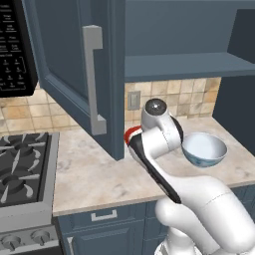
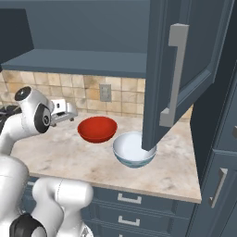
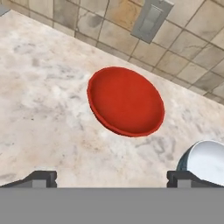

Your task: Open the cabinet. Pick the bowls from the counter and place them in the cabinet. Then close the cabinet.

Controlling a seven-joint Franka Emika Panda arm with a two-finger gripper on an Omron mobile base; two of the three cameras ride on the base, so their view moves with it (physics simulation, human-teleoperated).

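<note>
A kitchen job one step in: we see the cabinet already standing open, both panelled doors swung wide on their long silver handles and the inner shelf bare. The two bowls are both on the counter beneath it. The red bowl sits nearer the tiled wall, below a grey wall outlet; the white bowl rests just beside it, toward the counter's front edge and partly behind the lower corner of the right-hand door in the right base view.

The hand hangs above the counter to the left of the red bowl, apart from it, its fingers spread wide with nothing between them. From the hand's own camera we look down on the red bowl lying ahead of the two dark fingertips, with the white bowl's rim at the lower right edge.

We judge the opening done and the first pick about to start, most likely on the red bowl. Still ahead: lifting each bowl onto the shelf, then shutting both doors.
</note>
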